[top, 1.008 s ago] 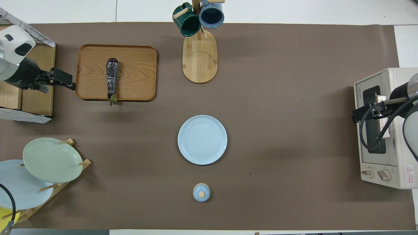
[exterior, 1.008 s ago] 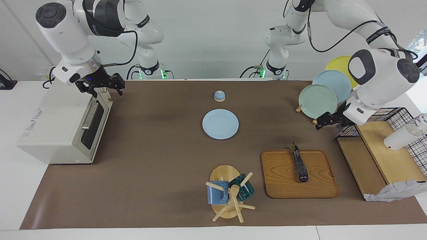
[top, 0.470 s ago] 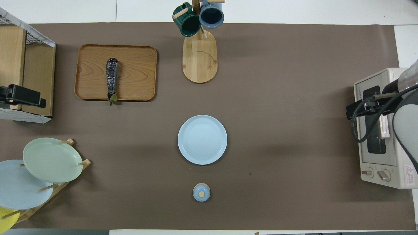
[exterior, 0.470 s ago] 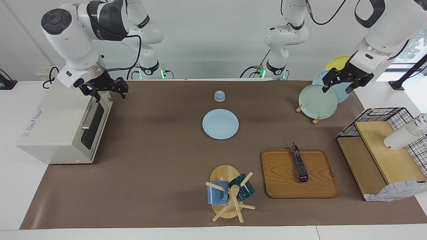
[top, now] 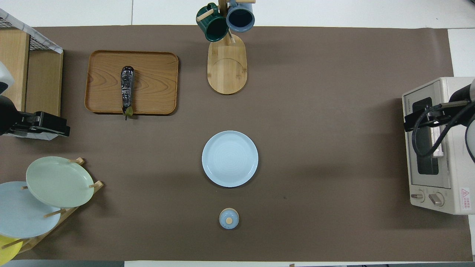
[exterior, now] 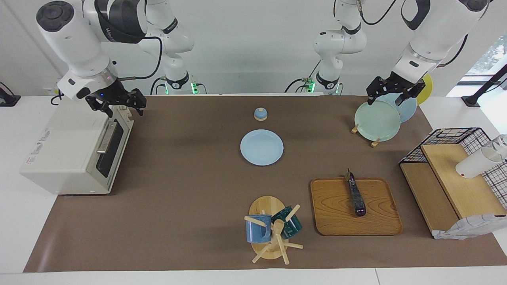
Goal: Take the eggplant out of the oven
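Observation:
The dark purple eggplant point(exterior: 355, 196) point(top: 127, 91) lies lengthwise on a wooden tray point(exterior: 332, 215) point(top: 156, 74) toward the left arm's end of the table, its green stem pointing to the robots. The off-white oven point(exterior: 67, 150) point(top: 451, 111) stands at the right arm's end with its dark glass door closed. My right gripper point(exterior: 123, 110) point(top: 410, 122) hangs open and empty by the oven's top front edge, near the middle of its length. My left gripper point(exterior: 386, 101) point(top: 61, 126) is open and empty in the air between the wire basket and the plate rack.
A light blue plate point(exterior: 262, 147) lies mid-table, with a small blue lid point(exterior: 260, 114) nearer the robots. A mug tree point(exterior: 273, 231) stands beside the tray. The plate rack point(exterior: 377, 120) and a wire basket with wooden shelves point(exterior: 455, 178) fill the left arm's end.
The left arm has lifted away from the wire basket and swung toward the plate rack. The right gripper has only shifted slightly by the oven. The eggplant has not moved.

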